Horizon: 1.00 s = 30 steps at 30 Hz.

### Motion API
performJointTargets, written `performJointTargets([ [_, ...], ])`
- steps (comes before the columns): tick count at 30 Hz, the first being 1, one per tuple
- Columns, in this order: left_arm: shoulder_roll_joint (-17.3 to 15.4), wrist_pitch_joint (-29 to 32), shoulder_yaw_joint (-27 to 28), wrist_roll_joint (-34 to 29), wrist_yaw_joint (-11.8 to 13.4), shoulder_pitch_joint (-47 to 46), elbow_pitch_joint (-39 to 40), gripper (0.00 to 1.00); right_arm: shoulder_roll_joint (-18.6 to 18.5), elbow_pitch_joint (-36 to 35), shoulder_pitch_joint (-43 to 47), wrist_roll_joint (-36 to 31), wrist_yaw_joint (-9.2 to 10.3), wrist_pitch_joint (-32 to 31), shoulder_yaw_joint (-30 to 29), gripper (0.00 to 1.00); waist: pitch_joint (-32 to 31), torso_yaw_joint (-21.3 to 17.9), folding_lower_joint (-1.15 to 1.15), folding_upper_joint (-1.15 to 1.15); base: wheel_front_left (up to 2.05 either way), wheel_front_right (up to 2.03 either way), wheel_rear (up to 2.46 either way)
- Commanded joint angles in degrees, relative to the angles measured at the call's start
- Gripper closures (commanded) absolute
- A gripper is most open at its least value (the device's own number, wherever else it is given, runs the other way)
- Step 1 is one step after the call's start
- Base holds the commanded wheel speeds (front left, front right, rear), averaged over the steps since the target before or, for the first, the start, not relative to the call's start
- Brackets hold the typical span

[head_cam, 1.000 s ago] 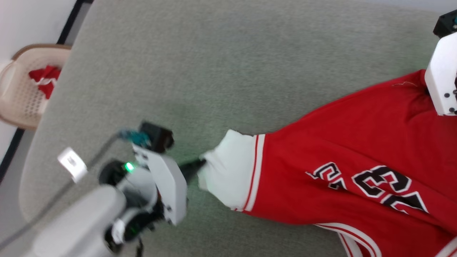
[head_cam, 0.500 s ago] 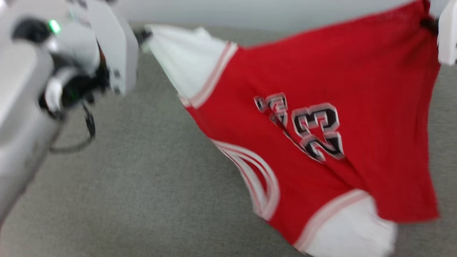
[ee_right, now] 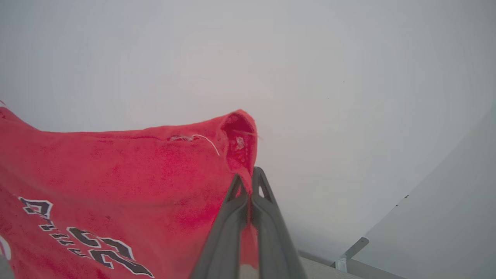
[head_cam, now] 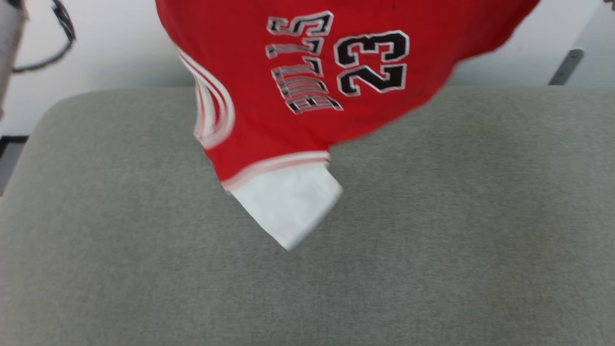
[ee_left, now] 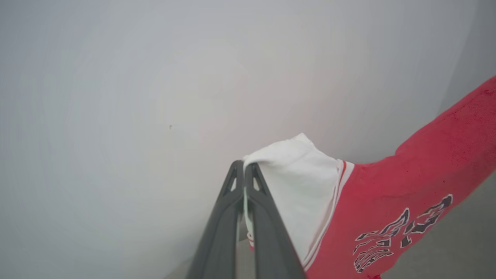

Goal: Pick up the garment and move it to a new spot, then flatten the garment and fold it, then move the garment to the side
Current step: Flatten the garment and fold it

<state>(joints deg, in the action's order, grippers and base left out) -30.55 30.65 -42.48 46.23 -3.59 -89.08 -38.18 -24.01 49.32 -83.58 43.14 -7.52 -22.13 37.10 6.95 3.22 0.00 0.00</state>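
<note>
Both jaws are being clamped shut on the garment (head_cam: 250, 72), left on its white sleeve (ee_left: 302, 182), right on its red hem (ee_right: 240, 128). Its long axis is being stretched between them, sagging below.

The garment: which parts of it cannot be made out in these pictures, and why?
Head view: the garment is cut off by the top edge; its lettering is blurred and creased.
Head view: whether the hanging white sleeve touches the grey surface cannot be told.
Left wrist view: the left gripper hides the pinched edge of the other white sleeve.
Right wrist view: the right gripper hides the pinched red edge.
</note>
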Motion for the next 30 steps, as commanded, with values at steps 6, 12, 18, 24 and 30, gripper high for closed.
performJointTargets([
  [6,1.8,-5.1,-1.0,-2.9,-2.1,-7.3,-7.4,1.00,2.2,1.9,-3.7,-2.2,0.06,2.7,-1.5,1.00,2.9,-3.1,0.00,0.00,0.00,0.00,0.00],
  [12,3.7,-8.5,-1.6,-4.4,-3.0,-13.9,-13.8,1.00,4.7,6.0,-8.2,-3.9,0.06,6.2,-3.7,1.00,12.1,-4.0,0.00,0.00,0.00,0.00,0.00],
  [18,5.8,-18.4,-2.2,-8.3,-0.8,-21.2,-18.6,1.00,8.8,13.3,-15.2,-8.3,0.06,14.6,-5.5,1.00,22.2,-5.0,0.00,0.00,0.00,0.00,0.00],
  [24,8.9,-38.1,-0.4,-11.8,3.6,-31.3,-20.7,1.00,9.4,19.5,-24.3,-20.1,0.06,36.3,-8.9,1.00,30.9,-3.0,0.00,0.00,0.00,0.00,0.00],
  [30,9.0,-45.7,3.1,-13.3,0.4,-34.5,-15.7,1.00,8.2,9.7,-24.2,-33.4,0.06,37.2,-15.3,1.00,38.5,-0.3,0.00,0.00,0.00,0.00,0.00],
])
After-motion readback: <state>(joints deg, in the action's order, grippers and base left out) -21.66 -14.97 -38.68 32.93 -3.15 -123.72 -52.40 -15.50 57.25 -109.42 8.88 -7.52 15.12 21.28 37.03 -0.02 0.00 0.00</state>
